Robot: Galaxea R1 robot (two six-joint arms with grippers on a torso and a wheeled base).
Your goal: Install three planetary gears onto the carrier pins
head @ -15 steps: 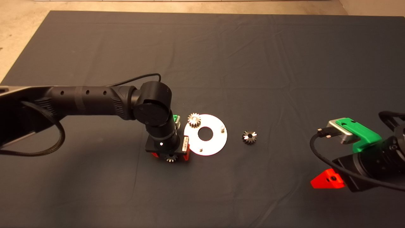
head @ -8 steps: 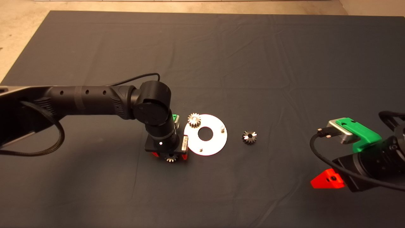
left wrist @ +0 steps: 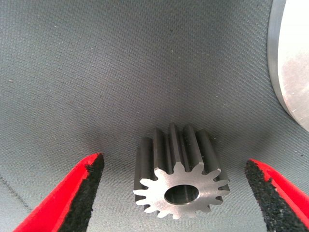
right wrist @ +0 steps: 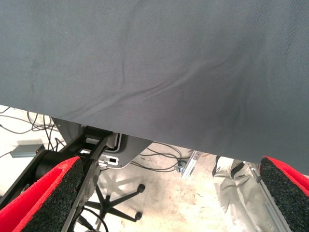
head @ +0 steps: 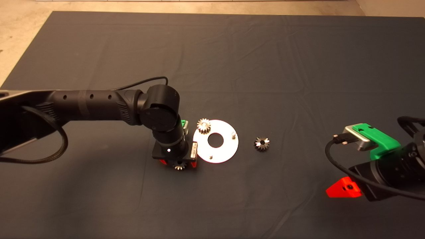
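A flat white disc (head: 222, 146) lies mid-mat with one gear (head: 203, 125) on its far-left rim and two bare carrier pins (head: 233, 134) (head: 210, 156). A second gear (head: 262, 143) lies on the mat to the disc's right. My left gripper (head: 179, 165) stands low over a third gear (left wrist: 179, 186) just left of the disc's near edge. Its fingers (left wrist: 72, 193) are open, one on each side of that gear and apart from it. The disc's rim (left wrist: 289, 63) shows beside it. My right gripper (head: 345, 189) waits at the lower right, open.
The dark mat (head: 232, 59) stretches wide beyond the disc. In the right wrist view, the mat's edge (right wrist: 145, 135) gives way to floor with cables, a wheeled chair base (right wrist: 116, 203) and a person's leg (right wrist: 236, 193).
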